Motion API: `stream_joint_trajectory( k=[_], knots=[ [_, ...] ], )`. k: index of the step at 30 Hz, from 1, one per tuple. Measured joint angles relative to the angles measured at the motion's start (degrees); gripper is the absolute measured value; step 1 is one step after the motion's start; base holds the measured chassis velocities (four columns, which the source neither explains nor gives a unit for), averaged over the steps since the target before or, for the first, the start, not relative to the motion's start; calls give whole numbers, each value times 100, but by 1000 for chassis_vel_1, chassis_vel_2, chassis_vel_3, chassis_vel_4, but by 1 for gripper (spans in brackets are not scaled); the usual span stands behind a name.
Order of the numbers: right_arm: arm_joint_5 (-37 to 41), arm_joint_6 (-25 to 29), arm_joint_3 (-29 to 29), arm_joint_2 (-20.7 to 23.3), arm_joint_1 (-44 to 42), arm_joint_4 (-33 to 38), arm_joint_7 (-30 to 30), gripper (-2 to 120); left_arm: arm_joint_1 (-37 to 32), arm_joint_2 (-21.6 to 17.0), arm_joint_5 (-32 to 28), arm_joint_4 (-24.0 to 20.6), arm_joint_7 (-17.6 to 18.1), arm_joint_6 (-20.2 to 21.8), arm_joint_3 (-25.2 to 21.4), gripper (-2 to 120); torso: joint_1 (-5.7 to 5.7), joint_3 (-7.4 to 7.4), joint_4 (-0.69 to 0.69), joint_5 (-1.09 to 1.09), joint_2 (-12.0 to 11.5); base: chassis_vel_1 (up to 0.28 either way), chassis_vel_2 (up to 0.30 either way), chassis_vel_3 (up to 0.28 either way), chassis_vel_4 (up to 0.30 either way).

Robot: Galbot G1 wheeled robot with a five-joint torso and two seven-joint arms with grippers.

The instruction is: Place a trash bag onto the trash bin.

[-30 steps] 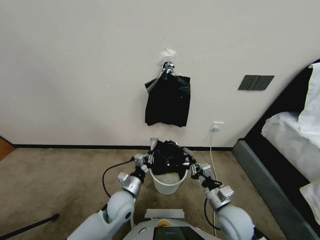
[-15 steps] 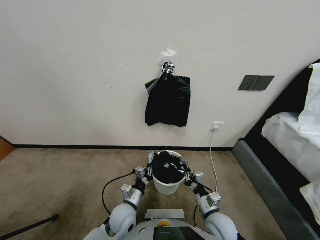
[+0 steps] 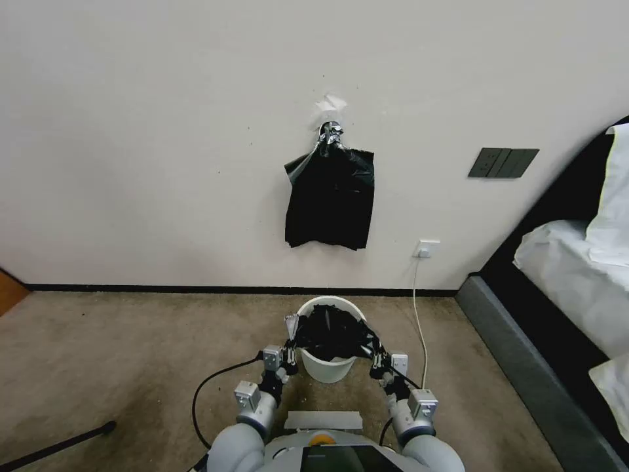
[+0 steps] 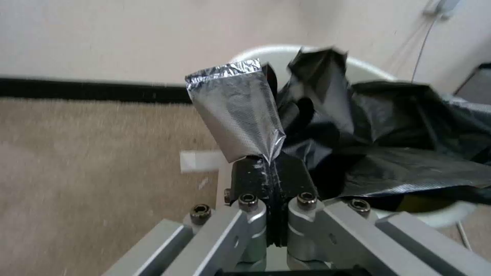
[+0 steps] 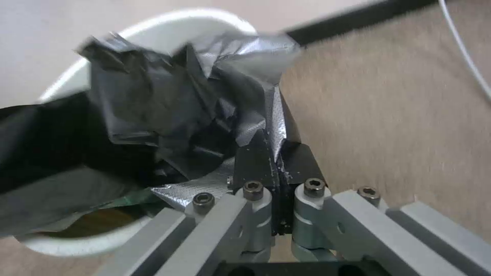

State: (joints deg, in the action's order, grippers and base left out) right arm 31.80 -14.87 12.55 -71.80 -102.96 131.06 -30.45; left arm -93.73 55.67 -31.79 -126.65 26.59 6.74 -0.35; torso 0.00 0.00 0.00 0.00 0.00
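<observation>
On the beige carpet (image 3: 131,341) close before the robot, near the white wall (image 3: 164,131): small round cream-white plastic trash bin (image 3: 325,368), upright, no lid, its far rim bare. Over its mouth: thin, crinkly, glossy black plastic trash bag (image 3: 331,331), stretched between both hands, most of it sagging inside the trash bin, its edges not pulled down over the rim.

Left hand (image 3: 289,333): at the bin's left side, fingers pressed together, pinching a silvery-grey corner of the trash bag; the left wrist view shows this corner standing up above the closed fingertips.

Right hand (image 3: 370,345): at the bin's right side, fingers together, clamped on the opposite crumpled edge of the trash bag.

Fixed to the wall above: flat black bag bundle (image 3: 329,196), gathered at a silvery top. Further right: dark switch panel (image 3: 503,162), white socket (image 3: 426,248) with a white cable (image 3: 417,314) running down to the carpet, and a bed with white bedding (image 3: 576,269).
</observation>
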Motion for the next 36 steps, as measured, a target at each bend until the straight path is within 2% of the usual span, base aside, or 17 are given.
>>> stream_joint_trajectory(
  k=[2,11,20,24,25,28,36],
  knots=[
    [338,-209,3,2,39,53,-191,0,-34,-25,-94,-26,41,160,5,0,0,0,0,0,0,0,0,0,0],
    [1208,-759,85,36,275,-8,-476,0,-50,-60,-132,107,52,380,31,0,0,0,0,0,0,0,0,0,0],
    [1391,-853,149,59,588,-444,-398,0,234,47,-204,492,20,442,52,0,0,0,0,0,0,0,0,0,0],
    [1129,-754,132,67,770,-756,-241,0,427,201,-103,938,14,127,-5,0,0,0,0,-1,0,0,0,0,0],
    [1129,-754,132,67,770,-756,-241,0,427,201,-103,938,14,127,-5,0,0,0,0,-1,0,0,0,0,0],
    [679,-579,106,97,805,-949,-96,0,464,278,-59,1104,11,-209,-89,0,0,0,0,0,0,0,0,0,0],
    [358,-328,35,115,670,-1016,21,2,341,274,-33,1097,-162,-426,-200,0,1,0,0,0,0,0,0,0,0]
  ],
)
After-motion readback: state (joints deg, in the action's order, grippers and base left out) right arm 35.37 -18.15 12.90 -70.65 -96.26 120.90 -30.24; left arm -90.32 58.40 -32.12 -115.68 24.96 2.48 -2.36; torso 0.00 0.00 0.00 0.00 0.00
